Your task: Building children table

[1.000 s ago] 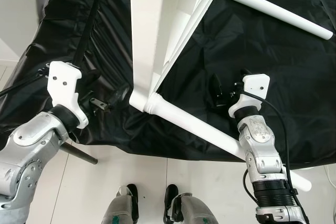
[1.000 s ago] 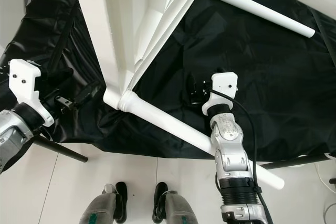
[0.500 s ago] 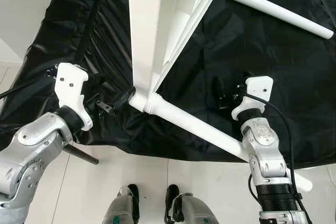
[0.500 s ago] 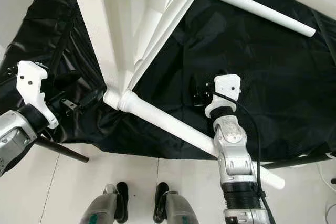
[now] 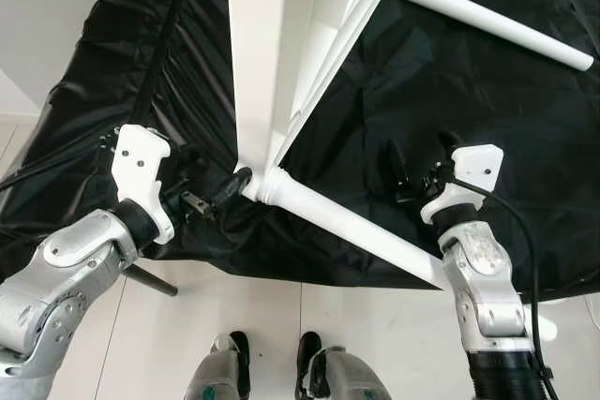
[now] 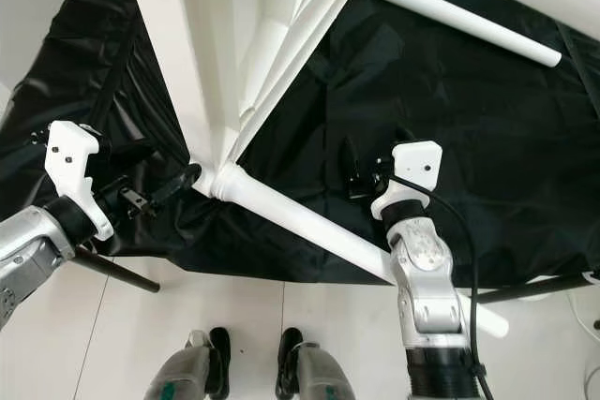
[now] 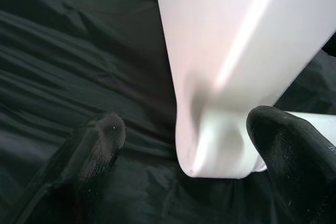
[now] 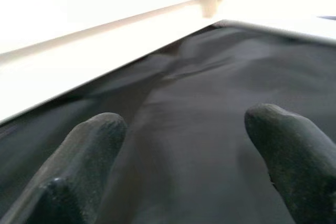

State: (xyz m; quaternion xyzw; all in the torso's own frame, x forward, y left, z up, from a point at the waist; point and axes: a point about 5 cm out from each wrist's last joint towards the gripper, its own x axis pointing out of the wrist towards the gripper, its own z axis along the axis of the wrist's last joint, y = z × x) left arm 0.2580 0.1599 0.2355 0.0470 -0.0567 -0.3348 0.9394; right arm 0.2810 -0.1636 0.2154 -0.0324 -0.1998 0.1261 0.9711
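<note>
A white children's table (image 5: 258, 44) lies tipped over on a black cloth (image 5: 469, 100). Its near leg (image 5: 356, 227) runs from the corner joint (image 5: 270, 185) toward the lower right. A second leg (image 5: 487, 16) sticks out at the far right. My left gripper (image 5: 225, 183) is open at that corner. In the left wrist view the rounded table corner (image 7: 226, 77) sits between the two black fingers (image 7: 100, 140), close to them. My right gripper (image 5: 417, 164) is open above bare cloth beside the near leg, with nothing between its fingertips (image 8: 283, 140).
The cloth drapes over a raised surface whose front edge (image 5: 309, 274) is close to me. Below it are white floor tiles (image 5: 281, 325) and my feet (image 5: 272, 362). A black rod (image 5: 150, 279) pokes out under the cloth at the left. A black strap (image 5: 164, 35) crosses the cloth.
My left gripper has moved right, bringing its fingers up to the table's corner joint. My right gripper has drifted slightly to the right and stays open.
</note>
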